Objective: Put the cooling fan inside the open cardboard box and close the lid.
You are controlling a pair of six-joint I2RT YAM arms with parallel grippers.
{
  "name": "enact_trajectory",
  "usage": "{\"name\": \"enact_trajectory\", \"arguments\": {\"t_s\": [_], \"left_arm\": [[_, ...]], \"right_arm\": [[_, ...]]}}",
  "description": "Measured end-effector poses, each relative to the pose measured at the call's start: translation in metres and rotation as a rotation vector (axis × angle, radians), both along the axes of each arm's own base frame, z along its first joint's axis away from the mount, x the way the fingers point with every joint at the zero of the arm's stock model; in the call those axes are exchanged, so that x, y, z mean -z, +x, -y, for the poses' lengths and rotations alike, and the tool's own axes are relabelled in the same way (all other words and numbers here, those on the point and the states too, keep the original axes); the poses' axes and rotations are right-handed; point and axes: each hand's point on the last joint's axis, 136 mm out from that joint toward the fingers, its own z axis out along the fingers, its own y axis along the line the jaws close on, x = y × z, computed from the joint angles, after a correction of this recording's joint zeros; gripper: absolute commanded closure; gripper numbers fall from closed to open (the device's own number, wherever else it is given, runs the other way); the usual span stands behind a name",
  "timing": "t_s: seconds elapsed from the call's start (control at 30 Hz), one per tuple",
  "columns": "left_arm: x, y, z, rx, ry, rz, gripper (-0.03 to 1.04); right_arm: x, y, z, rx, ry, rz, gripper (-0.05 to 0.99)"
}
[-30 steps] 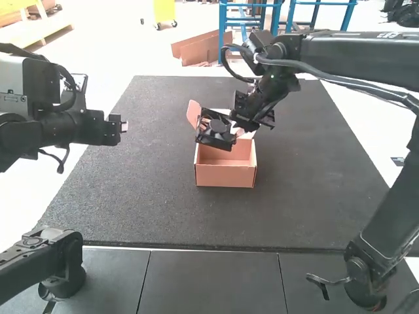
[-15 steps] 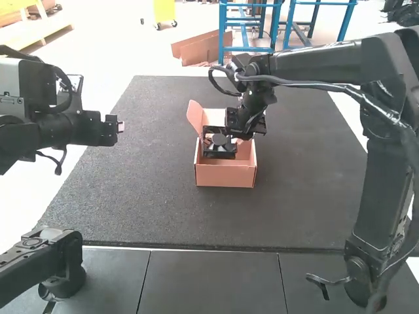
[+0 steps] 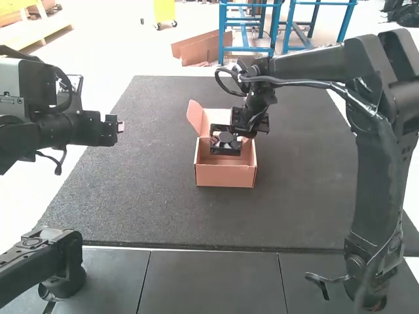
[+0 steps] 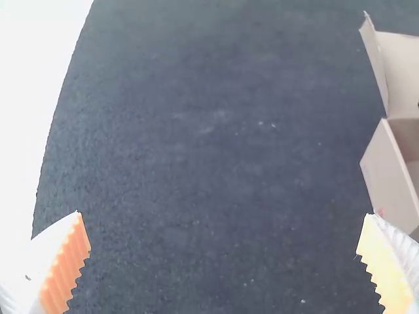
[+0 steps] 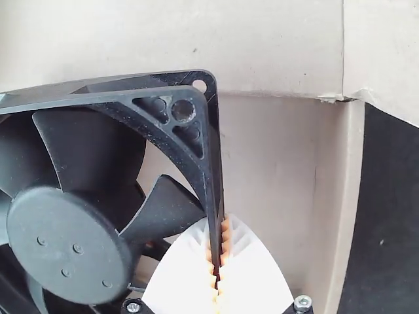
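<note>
Right pincer [image 5: 219,265] clenched on edge of fan [image 3: 224,140] frame, ribbed orange pads on either side. Fan tilted, partly down inside box [image 3: 225,171], close to back wall. Lid flap [image 3: 194,115] standing open at box's back left corner. Left pincer [image 4: 222,261] released, fingers wide apart, hovering over black mat [image 3: 131,183], well left of box.

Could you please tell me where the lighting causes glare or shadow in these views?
High view: the pale surface around the black rubber mat glares white, while the brown cardboard box is evenly lit. Left wrist view: that surface beside the mat is blown out to white. Right wrist view: the black square cooling fan is shadowed between its blades.
</note>
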Motion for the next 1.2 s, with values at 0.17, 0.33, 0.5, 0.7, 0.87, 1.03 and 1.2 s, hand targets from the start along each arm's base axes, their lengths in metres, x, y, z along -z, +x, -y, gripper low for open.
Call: {"name": "enact_trajectory", "arguments": {"t_s": [0.17, 0.33, 0.5, 0.7, 0.87, 1.03, 1.2], "left_arm": [[0.000, 0.000, 0.000, 0.000, 0.000, 0.000, 0.04], [-0.002, 0.001, -0.002, -0.006, -0.001, 0.008, 0.04], [-0.003, 0.002, -0.005, -0.020, -0.002, 0.016, 0.04], [-0.004, 0.003, -0.005, -0.023, -0.002, 0.018, 0.04], [-0.007, 0.004, -0.005, -0.022, -0.003, 0.031, 0.04], [-0.011, 0.007, -0.005, -0.022, -0.005, 0.051, 0.04], [-0.008, 0.015, -0.003, -0.018, -0.004, 0.039, 0.04]], "right_arm": [[0.011, -0.001, 0.001, -0.001, -0.015, -0.024, 0.94], [0.015, -0.002, 0.001, -0.015, -0.024, -0.029, 0.94], [0.021, -0.006, 0.000, -0.042, -0.026, -0.046, 0.83], [0.030, -0.016, 0.003, -0.061, -0.042, -0.102, 0.66], [0.026, -0.028, 0.002, -0.079, -0.031, -0.161, 0.13], [0.002, -0.034, -0.013, -0.108, 0.047, -0.202, 0.03], [-0.036, -0.032, -0.026, -0.142, 0.149, -0.152, 0.03]]}}
